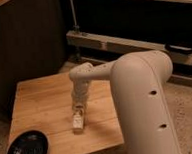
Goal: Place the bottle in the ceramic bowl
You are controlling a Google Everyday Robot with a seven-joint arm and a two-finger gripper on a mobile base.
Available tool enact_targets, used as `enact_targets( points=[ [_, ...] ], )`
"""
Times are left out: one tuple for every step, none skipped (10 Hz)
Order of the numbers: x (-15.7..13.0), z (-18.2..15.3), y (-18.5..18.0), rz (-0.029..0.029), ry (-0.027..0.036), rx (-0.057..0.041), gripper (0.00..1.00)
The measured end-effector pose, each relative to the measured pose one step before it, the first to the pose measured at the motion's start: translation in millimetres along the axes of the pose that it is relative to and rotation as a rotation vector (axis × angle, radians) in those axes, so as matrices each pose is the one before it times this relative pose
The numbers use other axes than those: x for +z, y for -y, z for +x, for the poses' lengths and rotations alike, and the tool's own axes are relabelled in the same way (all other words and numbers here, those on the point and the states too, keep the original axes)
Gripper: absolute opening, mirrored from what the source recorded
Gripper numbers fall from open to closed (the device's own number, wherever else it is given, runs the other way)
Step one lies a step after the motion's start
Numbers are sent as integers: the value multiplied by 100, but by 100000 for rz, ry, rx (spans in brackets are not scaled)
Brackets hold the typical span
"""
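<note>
No bottle can be made out on the light wooden slatted table (pixel 41 101). The gripper (pixel 78 112) at the end of the robot's white arm (pixel 89 74) is low over the table, with no bottle to be seen under it. Whether it has a hold on the bottle I cannot tell from this view. The round, shallow, glossy black ceramic bowl (pixel 27 149) stands at the table's front left corner, well apart from the gripper, with bare wood between them.

The step in hand looks to be the grasp. To do it well, the gripper should take the bottle squarely across its body, since a bottle caught at one end may swing or slip. Lift straight up until the bottle is free of the wood, so that it does not drag. The carry then goes left and toward the front. Come over the middle of the bowl, lower until the bottle is just above the bottom, and only then let go. A release from height could make it bounce out. The bowl also sits close to the table's edge, so its rim should not be nudged.
</note>
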Motion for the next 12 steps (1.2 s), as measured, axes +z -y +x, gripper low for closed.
enact_targets(
  points=[
    [-142,173,-411,-303,35,-390,0],
    [-795,435,-1505,-1317,1272,39,0],
    [-982,391,-796,-1480,1466,1196,0],
    [-1586,443,-733,-2846,2769,2312,0],
    [-1654,688,-1388,-4589,3276,1174,0],
    [-1195,817,-1225,-3473,2997,710,0],
    [-721,1243,-1545,-2371,2673,-474,0],
    [-257,1319,-1489,-1167,1942,-1318,0],
    [-240,1687,-1943,-1101,1860,-2512,0],
    [-199,863,-1139,-652,1115,-1764,0],
    [-54,762,-1000,-945,501,-1914,0],
    [166,448,-914,-1888,493,-1796,0]
  ],
)
